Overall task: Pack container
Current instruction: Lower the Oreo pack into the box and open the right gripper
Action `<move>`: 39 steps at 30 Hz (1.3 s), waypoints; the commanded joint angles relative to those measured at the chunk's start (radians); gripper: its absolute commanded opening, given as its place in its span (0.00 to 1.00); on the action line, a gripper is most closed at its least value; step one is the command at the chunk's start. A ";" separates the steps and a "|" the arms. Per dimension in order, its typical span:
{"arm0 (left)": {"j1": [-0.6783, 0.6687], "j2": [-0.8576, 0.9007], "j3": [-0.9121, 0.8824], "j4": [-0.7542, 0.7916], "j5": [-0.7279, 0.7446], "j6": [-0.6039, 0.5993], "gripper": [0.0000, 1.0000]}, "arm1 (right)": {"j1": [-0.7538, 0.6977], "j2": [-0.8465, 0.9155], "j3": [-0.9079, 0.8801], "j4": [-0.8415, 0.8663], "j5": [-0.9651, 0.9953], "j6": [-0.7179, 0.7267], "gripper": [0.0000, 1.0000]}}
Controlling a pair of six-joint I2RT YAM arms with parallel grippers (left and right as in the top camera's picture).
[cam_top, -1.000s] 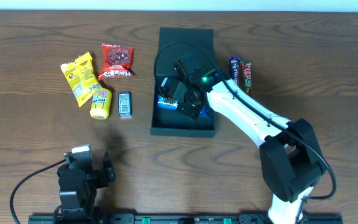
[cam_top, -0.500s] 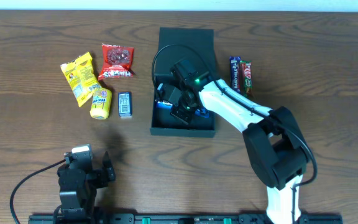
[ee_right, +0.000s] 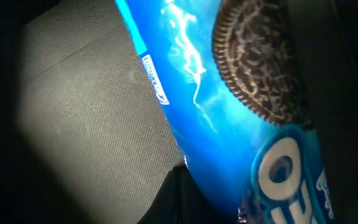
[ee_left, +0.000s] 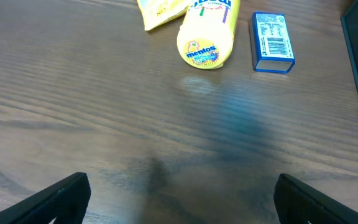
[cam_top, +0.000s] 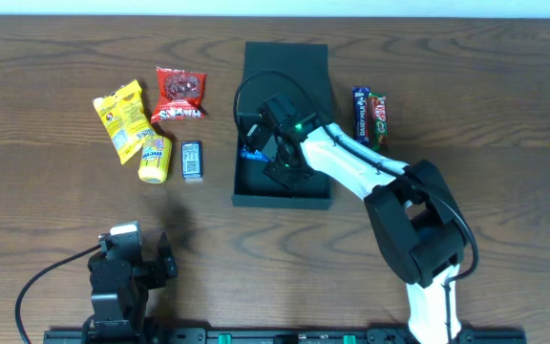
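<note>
Container (cam_top: 282, 202) on table (cam_top: 504, 143), lid flap open | snack packets (cam_top: 151, 119) left of it, two bars (cam_top: 370, 117) just right, bare wood in front | right gripper (cam_top: 273, 161) inside, now nearer its left wall than a second ago | jaws closed, against Oreo packet (ee_right: 185, 93), grip unconfirmed | left gripper (ee_left: 179, 205) well in front, wide open, empty

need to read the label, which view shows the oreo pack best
Right wrist: the oreo pack fills the frame, logo and cookie clear. Overhead shows only a blue sliver of it in the box. Left wrist misses it.
</note>
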 commanded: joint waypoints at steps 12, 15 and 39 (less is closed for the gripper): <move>0.004 -0.005 -0.012 -0.006 -0.007 0.003 0.96 | 0.006 -0.012 0.001 0.001 0.309 0.046 0.01; 0.004 -0.005 -0.012 -0.006 -0.007 0.003 0.95 | 0.007 -0.048 0.001 0.017 0.308 0.046 0.01; 0.004 -0.005 -0.012 -0.006 -0.007 0.003 0.95 | 0.010 -0.066 0.001 0.149 0.098 0.232 0.01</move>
